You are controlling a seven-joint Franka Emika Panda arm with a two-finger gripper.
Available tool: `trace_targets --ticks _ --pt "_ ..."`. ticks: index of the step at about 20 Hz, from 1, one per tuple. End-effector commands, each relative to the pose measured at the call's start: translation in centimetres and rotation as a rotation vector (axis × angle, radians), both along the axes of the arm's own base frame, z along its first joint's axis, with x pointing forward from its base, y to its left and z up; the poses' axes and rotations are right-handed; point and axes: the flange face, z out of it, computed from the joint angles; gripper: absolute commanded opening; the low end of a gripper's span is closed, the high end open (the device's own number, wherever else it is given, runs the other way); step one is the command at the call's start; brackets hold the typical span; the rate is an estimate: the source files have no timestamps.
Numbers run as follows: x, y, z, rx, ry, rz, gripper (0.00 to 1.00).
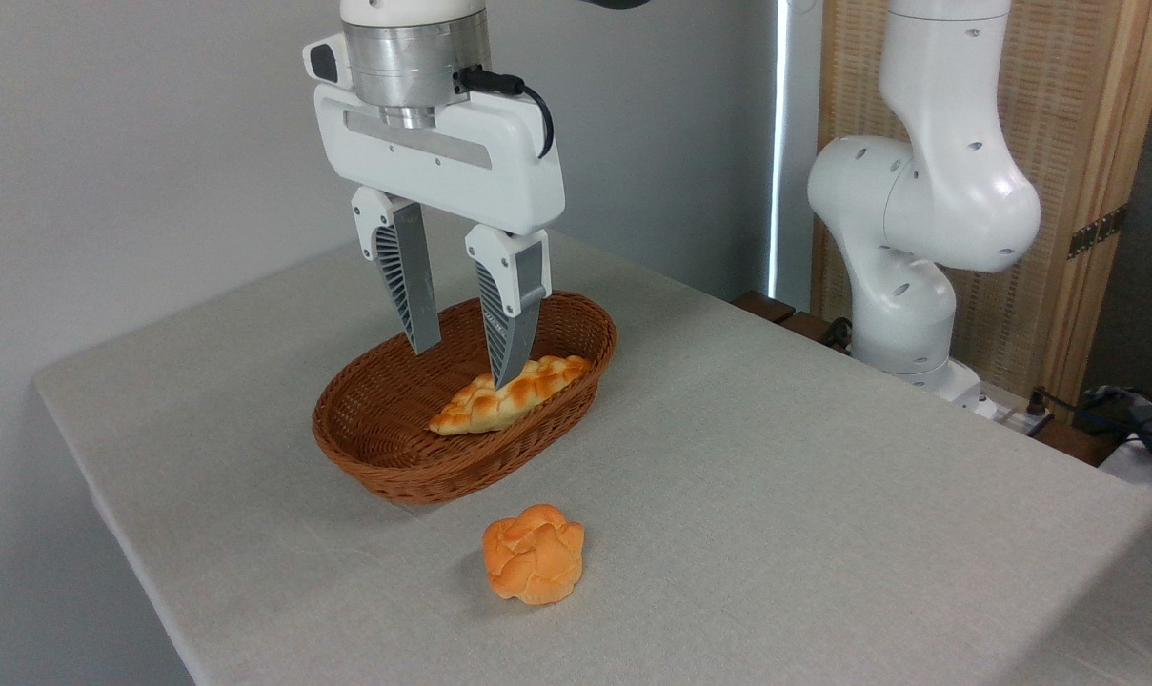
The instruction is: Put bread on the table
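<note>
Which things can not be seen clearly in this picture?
- Bread: its near edge hides behind the basket wall; one finger crosses its top.
- Gripper: one fixed view cannot show its height above the bread.
- Arm: cut off by the top edge.
- Table: its near corners leave the frame.

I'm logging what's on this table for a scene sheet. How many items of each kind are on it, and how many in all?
Long pale golden leaf-shaped bread loaves: 1
Small round knobbly orange buns: 1
Brown oval wicker baskets: 1
Total: 3
</note>
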Motion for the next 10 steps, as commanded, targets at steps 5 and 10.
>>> trace_targets --ticks 5,10 --pt "0.0 -0.6 -0.4 -0.018 0.021 -0.026 1.0" --pt "0.2 -1.9 -1.4 -0.005 0.039 -0.053 1.0"
